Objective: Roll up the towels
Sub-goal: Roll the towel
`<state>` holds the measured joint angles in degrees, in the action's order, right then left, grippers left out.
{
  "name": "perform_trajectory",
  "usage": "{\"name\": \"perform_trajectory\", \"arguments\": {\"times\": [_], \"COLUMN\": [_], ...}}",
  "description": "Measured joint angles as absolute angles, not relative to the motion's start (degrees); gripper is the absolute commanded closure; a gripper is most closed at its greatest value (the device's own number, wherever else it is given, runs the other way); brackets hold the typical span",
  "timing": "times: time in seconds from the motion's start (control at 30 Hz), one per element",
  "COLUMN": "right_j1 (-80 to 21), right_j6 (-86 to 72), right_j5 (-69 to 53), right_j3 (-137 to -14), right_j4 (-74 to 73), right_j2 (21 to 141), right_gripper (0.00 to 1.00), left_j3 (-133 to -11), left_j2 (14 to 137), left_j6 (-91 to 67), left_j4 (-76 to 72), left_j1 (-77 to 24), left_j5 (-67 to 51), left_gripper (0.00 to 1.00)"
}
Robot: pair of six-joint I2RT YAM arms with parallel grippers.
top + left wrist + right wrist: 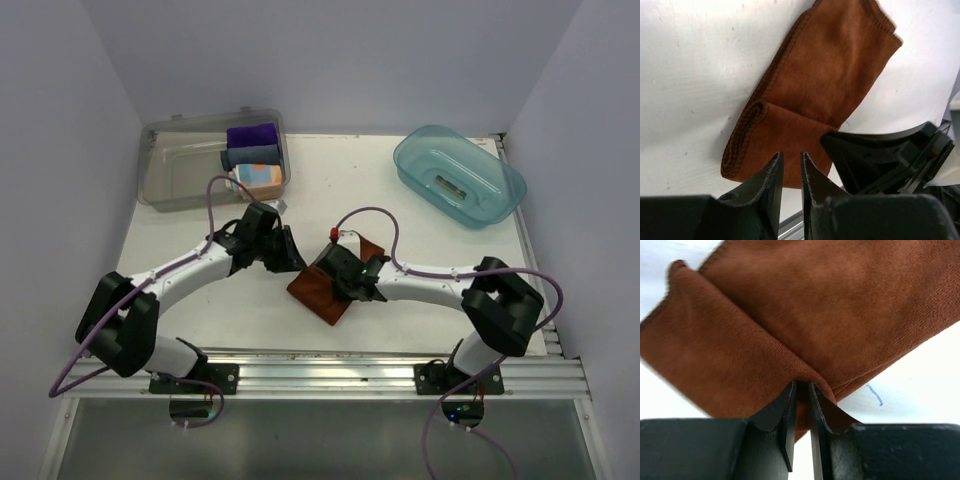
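A rust-brown towel (325, 295) lies folded on the white table in front of the arms, its near end doubled over in a soft fold (747, 132). My right gripper (340, 266) is down on it. In the right wrist view its jaws (802, 385) stand a narrow gap apart, and the tips push into the crease of the brown towel (815, 300). My left gripper (296, 260) hovers just left of the towel (835, 70), its jaws (791, 159) slightly open and empty. The patterned towel (260, 178) lies inside the clear bin.
The clear plastic bin (175, 175) at the back left also holds a purple cloth (250, 134) and a grey-blue cloth (252, 156). A teal tub (470, 200) sits at the back right. The right gripper's black body (880, 160) is close beside my left fingers.
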<state>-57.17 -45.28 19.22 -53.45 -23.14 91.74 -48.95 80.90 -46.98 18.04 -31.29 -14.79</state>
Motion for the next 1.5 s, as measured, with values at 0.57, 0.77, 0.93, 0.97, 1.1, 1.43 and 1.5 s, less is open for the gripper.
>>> {"name": "perform_trajectory", "arguments": {"times": [0.57, 0.77, 0.93, 0.97, 1.1, 1.43, 1.5], "right_j1": [-60.75, -62.59, -64.71, -65.28, -69.08, -73.80, -73.80], "right_j6": [-48.95, -45.89, -38.11, -36.27, -29.74, -22.39, -22.11], "right_j5": [19.94, 22.04, 23.35, 23.51, 24.56, 25.10, 25.63], "right_j3": [-51.37, -54.78, -61.06, -61.73, -63.57, -64.27, -64.27], "right_j4": [-18.94, -25.54, -27.59, -27.66, -28.23, -27.03, -26.20], "right_j2": [92.90, 89.71, 88.86, 88.88, 90.89, 102.17, 103.46], "right_gripper": [0.85, 0.62, 0.46, 0.45, 0.42, 0.43, 0.45], "left_j3": [-55.83, -59.37, -59.40, -59.35, -58.08, -50.24, -49.06], "left_j2": [96.57, 94.89, 89.58, 88.36, 82.21, 76.42, 76.05], "left_j6": [-42.68, -38.28, -36.60, -36.34, -35.68, -34.72, -34.76], "left_j4": [19.46, 23.24, 27.24, 27.81, 29.50, 32.18, 32.40], "left_j1": [-32.47, -31.14, -30.41, -30.15, -26.57, -17.69, -17.69], "left_j5": [-14.15, -12.43, -11.46, -11.14, -10.44, -11.38, -12.03], "left_gripper": [0.78, 0.72, 0.69, 0.69, 0.68, 0.66, 0.66]}}
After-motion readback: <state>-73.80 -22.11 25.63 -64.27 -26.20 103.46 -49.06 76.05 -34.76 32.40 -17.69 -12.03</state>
